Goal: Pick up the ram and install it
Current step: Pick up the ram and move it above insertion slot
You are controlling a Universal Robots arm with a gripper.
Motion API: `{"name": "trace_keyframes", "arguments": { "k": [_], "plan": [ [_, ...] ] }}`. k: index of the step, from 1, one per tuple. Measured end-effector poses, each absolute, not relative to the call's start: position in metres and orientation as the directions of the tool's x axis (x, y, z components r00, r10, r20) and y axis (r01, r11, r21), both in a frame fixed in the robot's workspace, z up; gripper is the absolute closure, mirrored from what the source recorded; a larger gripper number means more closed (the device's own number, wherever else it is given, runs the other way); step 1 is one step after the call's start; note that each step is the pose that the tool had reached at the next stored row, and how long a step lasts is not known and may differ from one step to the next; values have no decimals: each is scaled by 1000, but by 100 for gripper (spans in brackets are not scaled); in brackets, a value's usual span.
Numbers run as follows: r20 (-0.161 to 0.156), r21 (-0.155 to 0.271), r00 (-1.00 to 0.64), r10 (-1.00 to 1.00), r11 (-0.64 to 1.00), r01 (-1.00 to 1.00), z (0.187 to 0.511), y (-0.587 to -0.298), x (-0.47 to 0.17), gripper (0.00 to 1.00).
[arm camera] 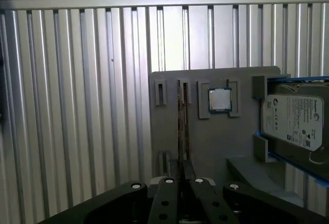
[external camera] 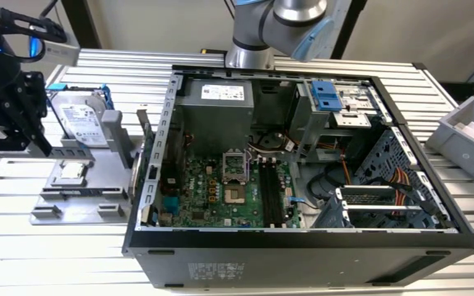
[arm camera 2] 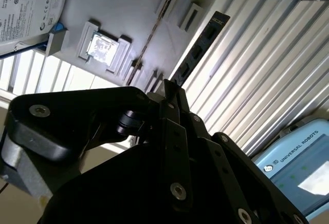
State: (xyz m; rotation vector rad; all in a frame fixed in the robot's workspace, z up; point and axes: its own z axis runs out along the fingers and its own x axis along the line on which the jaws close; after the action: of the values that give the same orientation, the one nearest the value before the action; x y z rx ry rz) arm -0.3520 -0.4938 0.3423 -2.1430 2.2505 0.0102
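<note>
Pincer (arm camera: 182,170) apparently clamped on ram (arm camera 2: 200,49) | ram on edge, long axis along fixture tray (arm camera: 164,126) groove | memory slots (external camera: 271,191) well toward the exterior view's right

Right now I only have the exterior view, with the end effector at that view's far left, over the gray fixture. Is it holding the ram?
Observer: Yes. In the second wrist view the end effector is shut on the ram, a dark stick running out from its tip.
Operator: Is the stick twisted in the grip?
Observer: It looks straight. In the first wrist view the ram shows edge-on, as a thin line over the gray fixture.
Operator: Anything crowding it?
Observer: The processor chip sits in its pocket beside that line, apart from it.
</note>
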Motion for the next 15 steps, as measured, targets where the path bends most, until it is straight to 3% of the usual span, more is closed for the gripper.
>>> {"name": "trace_keyframes", "arguments": {
  "k": [15],
  "plan": [
    [-29,-19,-49,-998,49,-999,355,-494,-352,100]
  ]
}}
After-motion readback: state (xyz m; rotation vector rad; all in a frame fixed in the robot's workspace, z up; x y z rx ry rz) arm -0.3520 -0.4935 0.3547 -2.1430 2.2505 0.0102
